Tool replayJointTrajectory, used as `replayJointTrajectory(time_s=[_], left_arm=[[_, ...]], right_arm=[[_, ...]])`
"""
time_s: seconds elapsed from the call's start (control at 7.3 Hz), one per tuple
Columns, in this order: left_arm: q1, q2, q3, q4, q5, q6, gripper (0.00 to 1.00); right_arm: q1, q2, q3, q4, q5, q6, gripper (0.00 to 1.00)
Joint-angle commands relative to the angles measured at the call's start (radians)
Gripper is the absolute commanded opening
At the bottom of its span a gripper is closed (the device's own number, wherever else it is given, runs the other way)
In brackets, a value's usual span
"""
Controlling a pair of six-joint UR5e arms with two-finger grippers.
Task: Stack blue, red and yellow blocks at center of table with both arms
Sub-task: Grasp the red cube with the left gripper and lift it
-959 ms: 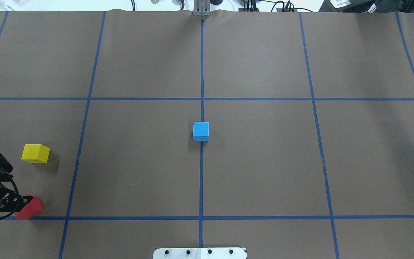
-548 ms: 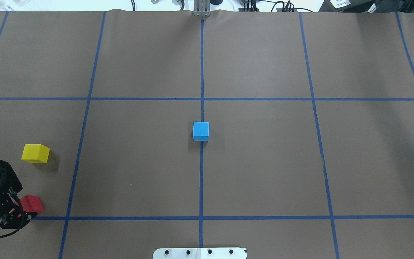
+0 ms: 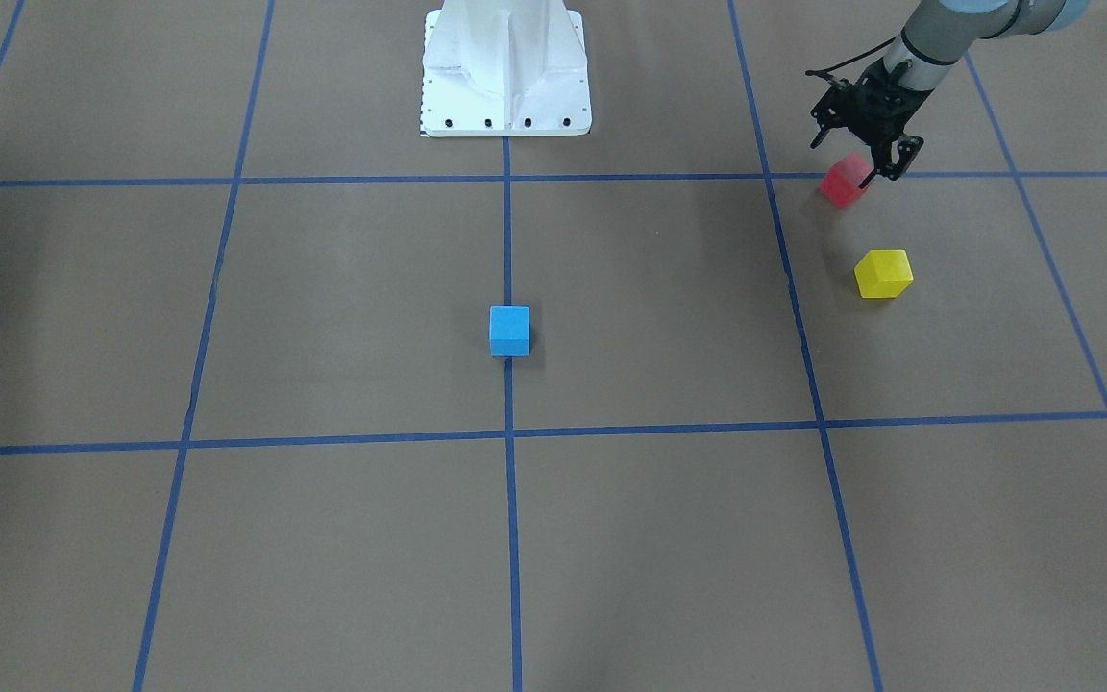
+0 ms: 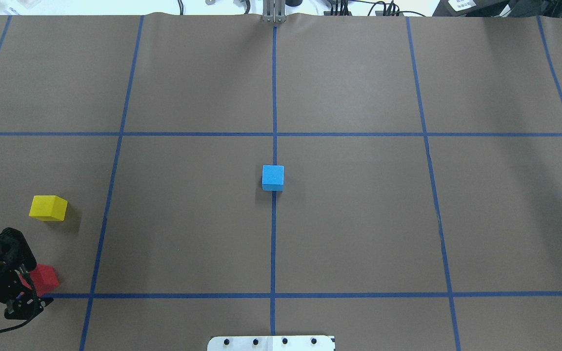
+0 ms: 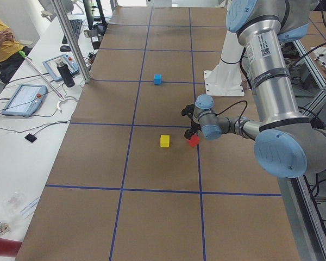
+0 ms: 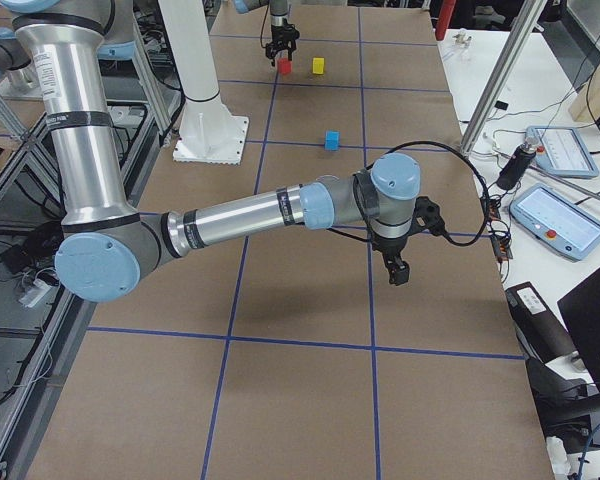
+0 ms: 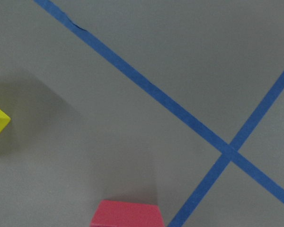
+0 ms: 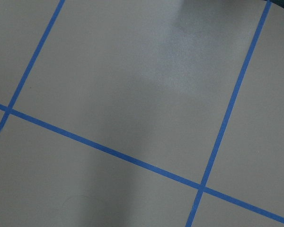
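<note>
Red block point(image 4: 46, 279) is half hidden by my L gripper point(image 3: 853, 157), jaws apart over it (R gripper point(image 6: 398, 272): open, empty). Vs 0.5 s ago, L gripper has edged base-ward. Blue block point(image 4: 272, 177) sits at table point(image 4: 359, 219) ctr.

Left pincer point(image 3: 856, 159) hangs low, jaws spread; right pincer point(image 6: 397, 276) points down from its outstretched arm point(image 6: 240, 215).
</note>
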Motion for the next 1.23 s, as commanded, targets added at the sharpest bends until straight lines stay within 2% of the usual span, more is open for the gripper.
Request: replayJointTrajectory(time_s=[0.0,0.14,0.27,0.41,1.1], left_arm=[[-0.005,-0.004,0.008,-0.018,-0.011,0.000,0.99],[-0.008,-0.002,0.004,-0.018,-0.014,0.000,0.99],[-0.017,-0.001,0.001,-0.020,-0.078,0.000,0.99],[-0.045,-0.001,0.004,-0.021,-0.094,0.000,0.99],[-0.069,-0.002,0.014,-0.018,-0.096,0.002,0.99]], right_arm=[[0.000,-0.001,0.000,0.000,0.001,0.001,1.00],[0.000,-0.001,0.000,0.000,0.001,0.001,1.00],[0.000,-0.002,0.000,0.002,0.003,0.001,1.00],[0.000,-0.002,0.000,0.002,0.001,0.001,1.00],[0.000,-0.009,0.000,0.002,0.003,0.007,1.00]])
